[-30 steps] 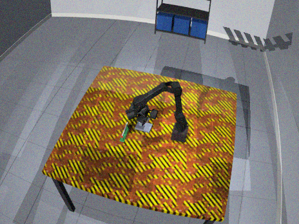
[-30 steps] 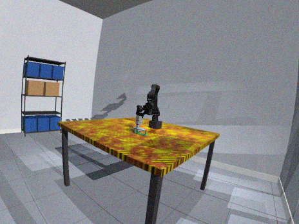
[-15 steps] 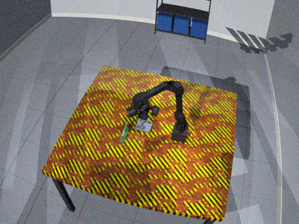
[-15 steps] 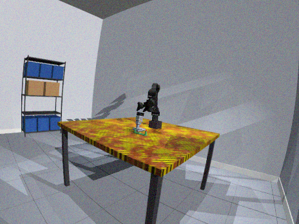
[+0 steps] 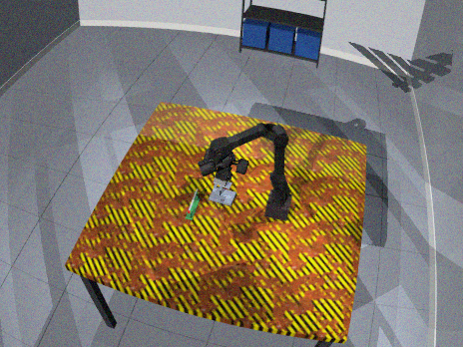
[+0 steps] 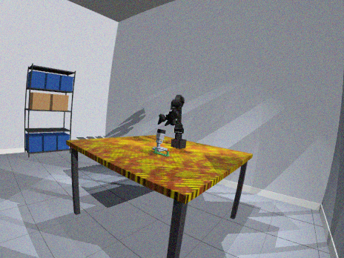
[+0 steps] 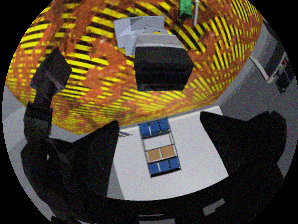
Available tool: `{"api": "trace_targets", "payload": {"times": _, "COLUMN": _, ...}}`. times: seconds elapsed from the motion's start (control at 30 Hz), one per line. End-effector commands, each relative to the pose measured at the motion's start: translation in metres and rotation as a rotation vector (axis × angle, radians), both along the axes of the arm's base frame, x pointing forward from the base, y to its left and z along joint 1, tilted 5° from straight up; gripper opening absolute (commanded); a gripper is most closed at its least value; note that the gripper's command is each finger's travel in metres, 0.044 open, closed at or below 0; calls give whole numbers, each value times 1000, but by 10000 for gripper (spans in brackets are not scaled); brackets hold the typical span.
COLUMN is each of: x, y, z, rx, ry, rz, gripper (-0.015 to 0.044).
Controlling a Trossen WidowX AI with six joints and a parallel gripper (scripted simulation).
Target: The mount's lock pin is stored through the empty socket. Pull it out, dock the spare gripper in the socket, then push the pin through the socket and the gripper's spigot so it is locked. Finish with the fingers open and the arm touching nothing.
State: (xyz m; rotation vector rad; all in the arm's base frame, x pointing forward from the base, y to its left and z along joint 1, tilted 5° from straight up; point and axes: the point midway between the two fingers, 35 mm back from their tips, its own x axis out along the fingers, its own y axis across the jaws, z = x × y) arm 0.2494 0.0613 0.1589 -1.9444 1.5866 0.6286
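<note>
The pale grey mount (image 5: 229,200) (image 7: 122,33) sits on the table. The spare gripper (image 5: 223,174) (image 6: 160,135) (image 7: 163,68), grey with a dark block on top, stands upright over the mount; how deeply its spigot sits in the socket is hidden. A green piece (image 5: 190,214) (image 6: 161,153) (image 7: 185,9) lies beside the mount. A thin pale rod (image 7: 196,12), seemingly the lock pin, is alongside it. My gripper (image 5: 224,166) (image 7: 161,120) is wide open and empty. Its fingers stand apart near the spare gripper's dark top, with a gap visible in the wrist view.
The patterned yellow and orange table (image 5: 150,259) (image 6: 207,167) carries the arm's base (image 5: 279,206) (image 6: 179,143), to the right of the mount in the top view. A shelf with blue bins (image 5: 280,38) (image 6: 48,142) (image 7: 155,127) stands away by the wall.
</note>
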Motion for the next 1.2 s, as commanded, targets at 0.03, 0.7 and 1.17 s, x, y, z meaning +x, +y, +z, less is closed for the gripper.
{"api": "trace_targets", "payload": {"times": 0.03, "x": 0, "y": -1, "z": 10, "rx": 17, "ry": -14, "rz": 22, "gripper": 440}}
{"api": "trace_targets", "payload": {"times": 0.7, "x": -2, "y": 2, "z": 26, "rx": 58, "ry": -43, "rz": 65, "gripper": 414}}
{"api": "trace_targets", "payload": {"times": 1.17, "x": -63, "y": 119, "z": 22, "rx": 284, "ry": -137, "rz": 244, "gripper": 180}}
